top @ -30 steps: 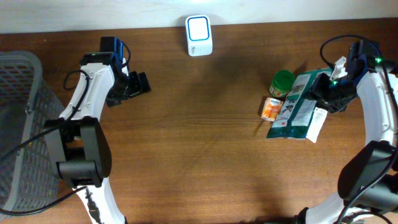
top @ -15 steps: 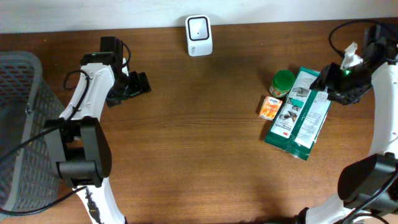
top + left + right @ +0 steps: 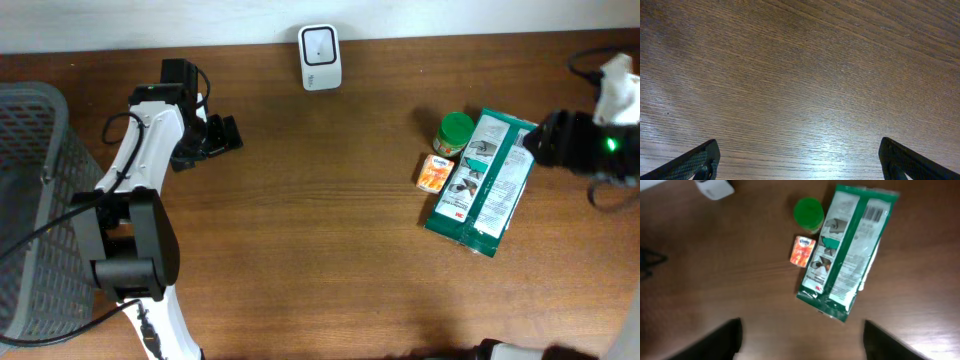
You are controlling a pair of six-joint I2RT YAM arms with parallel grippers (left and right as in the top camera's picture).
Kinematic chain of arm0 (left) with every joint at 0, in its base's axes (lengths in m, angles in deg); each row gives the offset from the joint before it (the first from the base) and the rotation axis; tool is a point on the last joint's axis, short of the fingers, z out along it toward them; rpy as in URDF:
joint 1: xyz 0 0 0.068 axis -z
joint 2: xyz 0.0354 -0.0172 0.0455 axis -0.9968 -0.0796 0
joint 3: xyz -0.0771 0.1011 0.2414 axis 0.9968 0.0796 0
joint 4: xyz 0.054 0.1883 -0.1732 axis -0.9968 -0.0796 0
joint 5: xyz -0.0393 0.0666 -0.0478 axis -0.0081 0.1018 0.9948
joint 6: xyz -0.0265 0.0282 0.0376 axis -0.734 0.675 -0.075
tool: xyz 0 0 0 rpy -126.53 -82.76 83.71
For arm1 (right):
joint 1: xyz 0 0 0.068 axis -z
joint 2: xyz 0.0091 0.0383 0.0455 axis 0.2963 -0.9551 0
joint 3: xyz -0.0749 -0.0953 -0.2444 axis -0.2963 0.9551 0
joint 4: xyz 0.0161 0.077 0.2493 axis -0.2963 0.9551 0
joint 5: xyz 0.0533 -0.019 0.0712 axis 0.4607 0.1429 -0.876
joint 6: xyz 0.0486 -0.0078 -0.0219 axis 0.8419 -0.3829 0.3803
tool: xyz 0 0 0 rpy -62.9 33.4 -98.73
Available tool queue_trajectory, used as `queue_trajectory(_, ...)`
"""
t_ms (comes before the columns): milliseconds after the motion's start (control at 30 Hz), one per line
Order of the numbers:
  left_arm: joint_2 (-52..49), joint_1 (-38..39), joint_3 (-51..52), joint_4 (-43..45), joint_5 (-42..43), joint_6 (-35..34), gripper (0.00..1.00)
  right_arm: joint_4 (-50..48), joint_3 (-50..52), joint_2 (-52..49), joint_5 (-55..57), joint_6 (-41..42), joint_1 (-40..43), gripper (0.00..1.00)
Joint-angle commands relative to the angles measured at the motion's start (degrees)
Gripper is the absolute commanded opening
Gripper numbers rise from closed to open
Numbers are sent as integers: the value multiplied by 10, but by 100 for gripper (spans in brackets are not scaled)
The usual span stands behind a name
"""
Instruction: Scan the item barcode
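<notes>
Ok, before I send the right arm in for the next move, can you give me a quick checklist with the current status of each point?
1. Right gripper open with nothing between its fingers: ok.
2. Left gripper open, empty, over bare wood away from the items: ok.
3. Green pouch lying flat on the table, free of both grippers: ok.
4. Pouch barcode showing, facing up near one end: ok.
5. Scanner at the far edge with nothing in front of it: ok.
6. Barcodes on the green-lidded jar and the orange box located: cannot tell.
</notes>
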Motion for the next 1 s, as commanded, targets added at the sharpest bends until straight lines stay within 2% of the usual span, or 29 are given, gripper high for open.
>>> queue_trajectory(0, 9, -2, -7, -1, -2, 3, 99, 12, -10, 61, -3, -7, -2, 99)
queue_trajectory(167, 9, -2, -7, 0, -2, 3, 99, 20, -10, 110, -3, -7, -2, 98)
queue_trajectory(333, 9, -2, -7, -1, -2, 3, 99, 26, -10, 116, 12, -8, -2, 98)
queue_trajectory(667, 9, -2, -7, -1, -2, 3, 99, 9, 10, 144, 8, -92, -2, 98)
queue_trajectory(800, 9, -2, -7, -1, -2, 3, 99, -122, 132, 216, 15, -100, -19, 98)
queue_trajectory(833, 9, -2, -7, -1, -2, 3, 99, -197, 212, 258, 23, -100, -33, 98)
queue_trajectory(967, 9, -2, -7, -1, -2, 3, 99, -401, 422, 363, 24, -100, -60, 98)
